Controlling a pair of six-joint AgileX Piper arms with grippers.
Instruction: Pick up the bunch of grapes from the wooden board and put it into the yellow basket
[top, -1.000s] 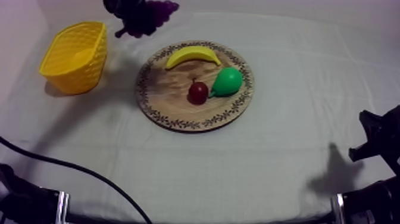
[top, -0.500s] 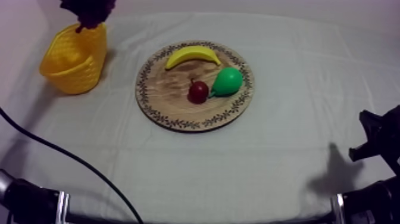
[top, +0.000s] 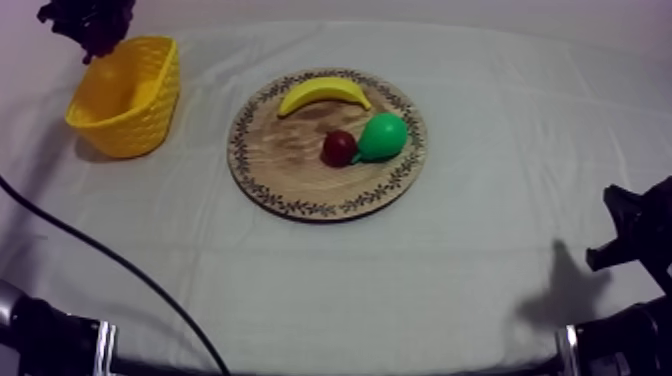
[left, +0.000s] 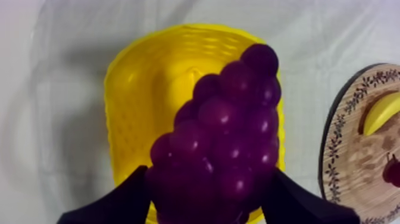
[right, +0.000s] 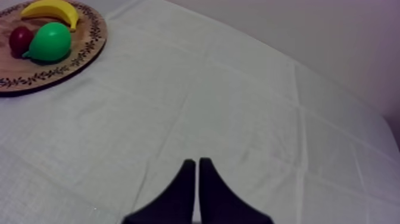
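I've carried the grapes left from behind the board — now over the basket by the table's far left corner. The small red fruit rolled against the pear.

The bunch of grapes hides much of the inside and near rim of the yellow basket; the wooden board is cut off at the edge.

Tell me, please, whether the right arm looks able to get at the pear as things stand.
Probably yes: the right end effector is shut on nothing, and only bare cloth lies between it and the pear on the wooden board.
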